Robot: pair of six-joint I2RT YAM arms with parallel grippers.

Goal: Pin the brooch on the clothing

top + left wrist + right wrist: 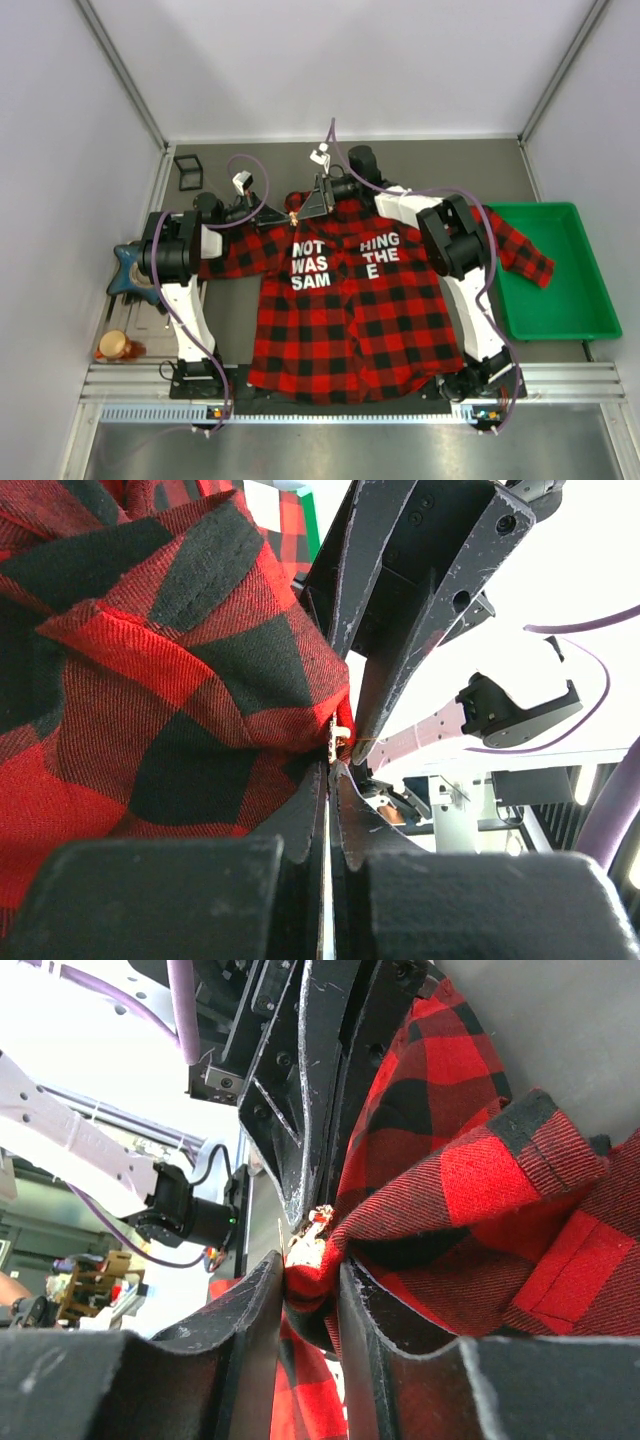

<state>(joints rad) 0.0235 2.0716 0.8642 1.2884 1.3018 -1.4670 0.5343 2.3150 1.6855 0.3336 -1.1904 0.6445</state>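
Note:
The clothing [350, 320], a red-and-black plaid shirt with white lettering, lies spread on the table. Both grippers meet at its collar. My left gripper [284, 214] [333, 768] is shut, and the tiny pale brooch [341, 734] [312, 1245] sits right at its tips, against the fabric [150, 680]. My right gripper [304, 208] [312, 1265] is closing on a pinched fold of the red cloth [470, 1180] just below the brooch. In each wrist view the other gripper's dark fingers [400, 610] [305, 1110] fill the top.
A green tray [560, 300] stands at the right, with the shirt's sleeve draped over its left edge. At the left lie a dark blue object [128, 268] and a round orange-brown object [117, 347]. A small black frame [188, 172] stands at the back left.

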